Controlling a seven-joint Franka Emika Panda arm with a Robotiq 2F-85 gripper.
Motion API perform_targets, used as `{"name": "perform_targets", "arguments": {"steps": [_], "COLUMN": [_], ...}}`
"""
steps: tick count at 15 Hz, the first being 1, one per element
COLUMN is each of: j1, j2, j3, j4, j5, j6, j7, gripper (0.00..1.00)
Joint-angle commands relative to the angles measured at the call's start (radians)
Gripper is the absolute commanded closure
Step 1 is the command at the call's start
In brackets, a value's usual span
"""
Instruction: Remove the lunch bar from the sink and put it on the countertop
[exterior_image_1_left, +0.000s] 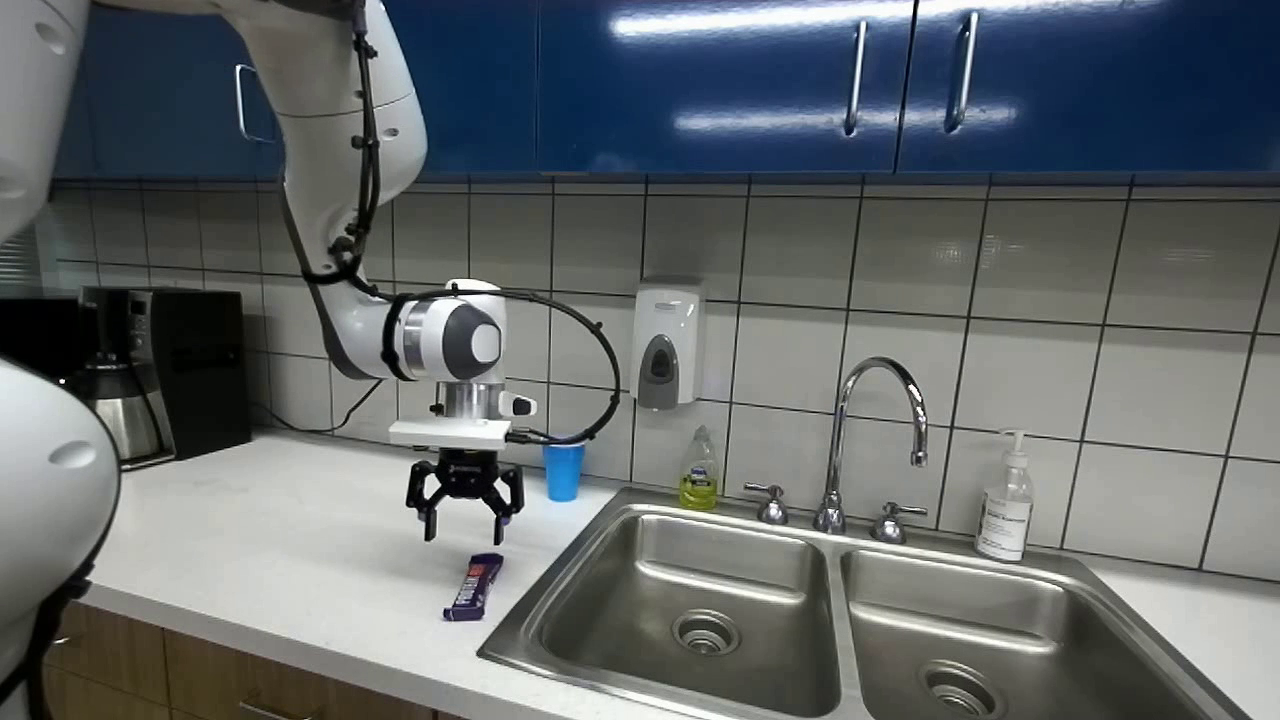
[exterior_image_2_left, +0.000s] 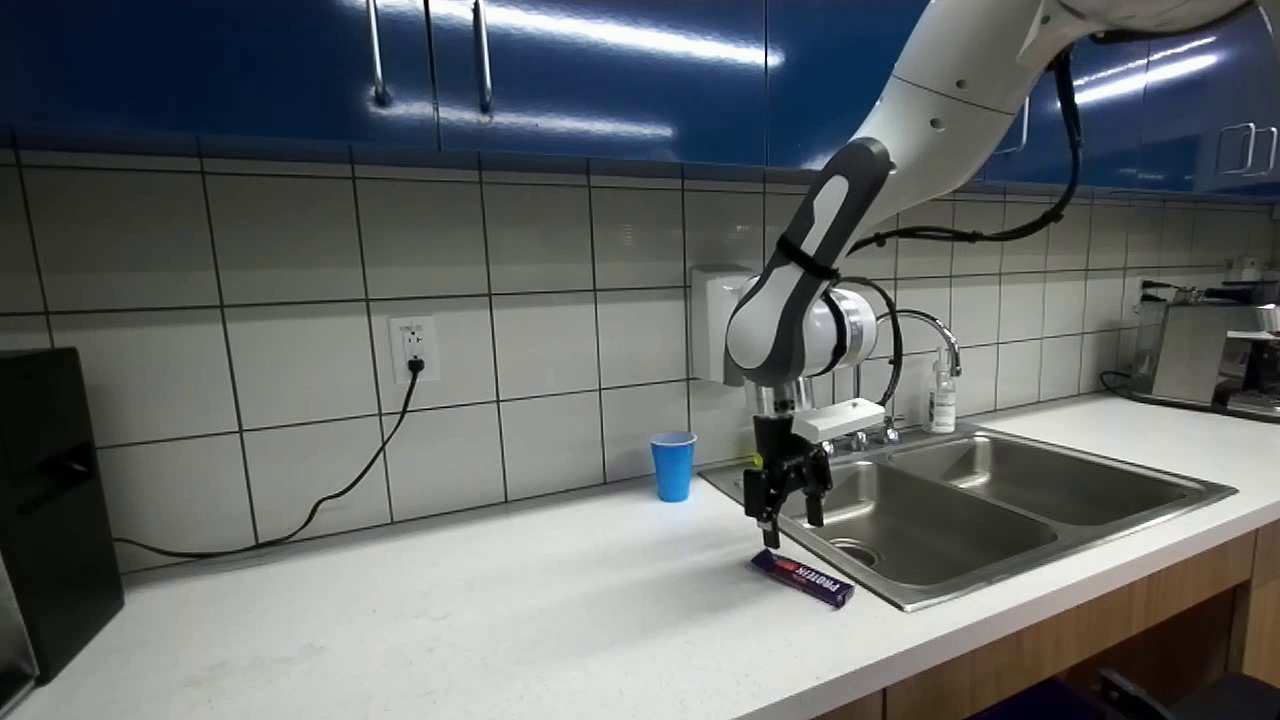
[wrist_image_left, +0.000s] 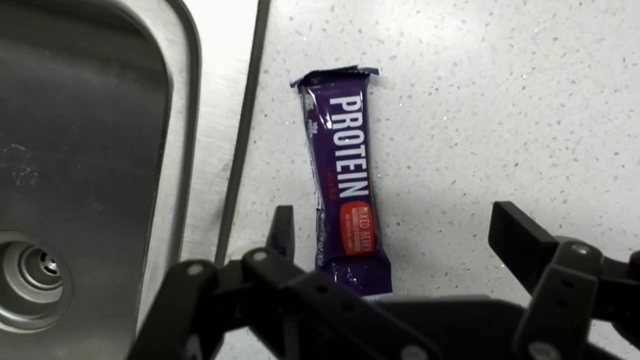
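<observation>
Purple and glossy, the oblong bar (wrist_image_left: 345, 170) is laid on speckled white countertop (exterior_image_1_left: 300, 530), left of the steel sink (exterior_image_1_left: 841, 620) in both exterior views; above its far end, the gripper (exterior_image_1_left: 464, 537) is spread.

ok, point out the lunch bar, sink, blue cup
lunch bar (wrist_image_left: 346, 175): wrist view, middle of the wrapper
sink (exterior_image_1_left: 846, 640): in an exterior view, divider between basins
blue cup (exterior_image_2_left: 673, 468): in an exterior view, its side

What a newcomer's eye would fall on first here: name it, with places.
Probably the big white robot arm, its black gripper hanging open above the countertop. Next, the purple lunch bar lying on that countertop beside the sink, then the blue cup near the tiled wall.
</observation>
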Motion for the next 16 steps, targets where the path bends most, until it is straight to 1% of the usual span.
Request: {"name": "perform_targets", "arguments": {"steps": [1,6,12,13,16], "j1": [-0.021,-0.022,-0.014,-0.007,-0.007], "j2": [-0.098,-0.173,-0.233,-0.181,-0.180], "j3": [0.000,-0.017,-0.034,-0.032,-0.033], "j4": [-0.105,-0.197,-0.275,-0.225,-0.229], "j5": [0.055,0.072,0.057,0.048,0.048], "j6": [0.035,0.046,0.050,0.029,0.029], "j7": [-0.024,-0.031,-0.023,0.000,0.000], "gripper": [0.00,0.00,0.00,0.00,0.00]}}
